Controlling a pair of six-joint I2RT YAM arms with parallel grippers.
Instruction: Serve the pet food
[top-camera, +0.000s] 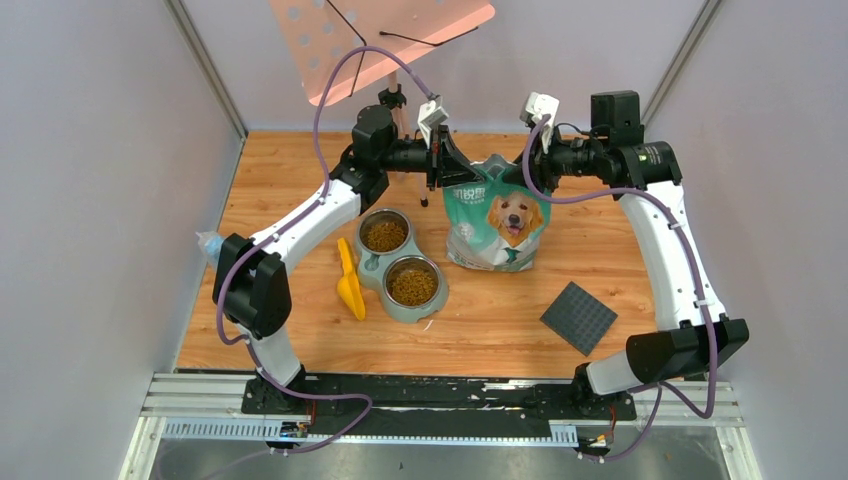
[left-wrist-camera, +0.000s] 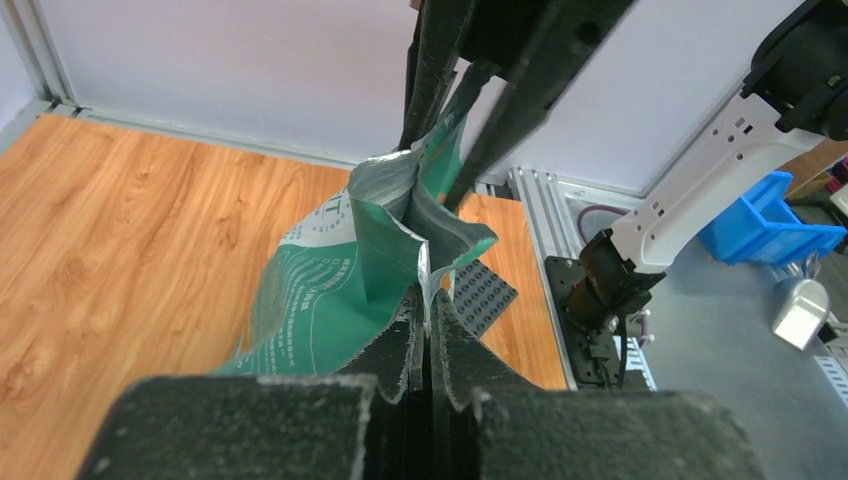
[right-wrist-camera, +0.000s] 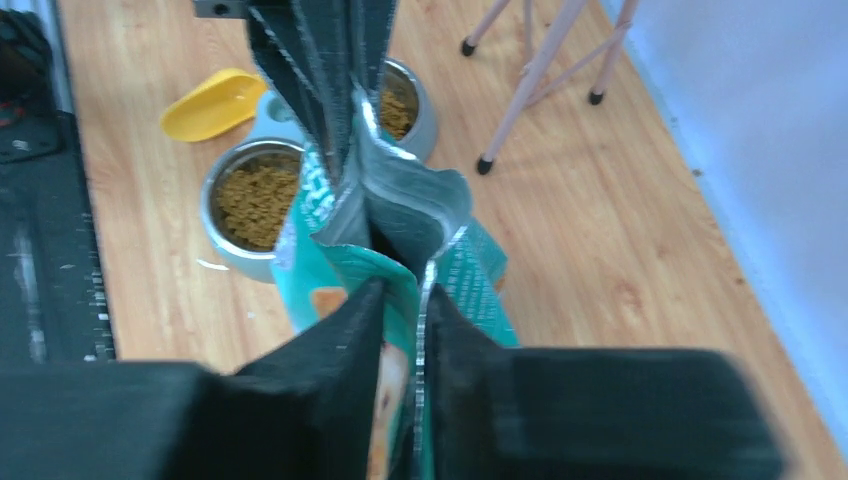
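kibble heaps (top-camera: 385, 235): 2 | bowls (top-camera: 441, 288): 2 | scoop (top-camera: 349, 285): 1 | bag (top-camera: 498, 225): 1 | mat (top-camera: 578, 317): 1

The teal bag (top-camera: 497, 225) carries white lettering, too small to read

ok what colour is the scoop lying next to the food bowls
Yellow. The scoop shows best in the top external view.

Small brown pet food (top-camera: 412, 284) pellets, loose, in two adjoining metal bowls (top-camera: 438, 284).
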